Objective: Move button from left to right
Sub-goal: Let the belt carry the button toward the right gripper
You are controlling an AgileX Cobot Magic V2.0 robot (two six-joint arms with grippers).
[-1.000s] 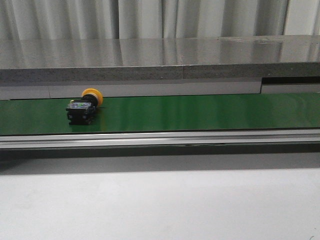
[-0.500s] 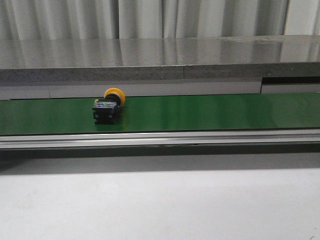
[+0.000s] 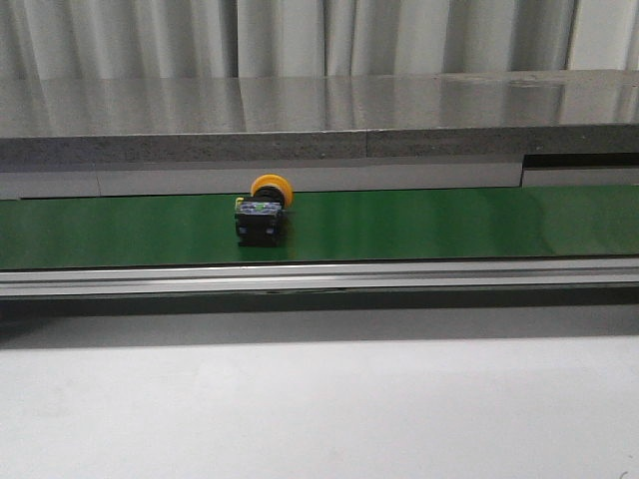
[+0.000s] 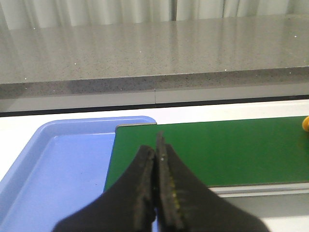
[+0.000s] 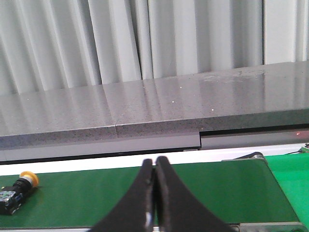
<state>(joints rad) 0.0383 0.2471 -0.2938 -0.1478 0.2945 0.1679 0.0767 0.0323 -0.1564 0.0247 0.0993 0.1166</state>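
The button [image 3: 262,214], with a yellow-orange head, black boxy body and a green spot, lies on its side on the green conveyor belt [image 3: 449,225], left of centre in the front view. It also shows at the edge of the right wrist view [image 5: 17,189], and only a sliver of its yellow head shows in the left wrist view [image 4: 305,124]. My left gripper [image 4: 156,145] is shut and empty in front of the belt's left end. My right gripper [image 5: 154,162] is shut and empty in front of the belt, well to the right of the button. Neither gripper shows in the front view.
A blue tray [image 4: 58,179] lies beside the belt's left end. A grey stone ledge [image 3: 319,125] runs behind the belt, with curtains behind it. A metal rail [image 3: 319,276] borders the belt's near side. A bright green surface [image 5: 292,171] lies past the belt's right end.
The button has travelled to the right along the belt, from far left towards the centre. Its pose stays the same.
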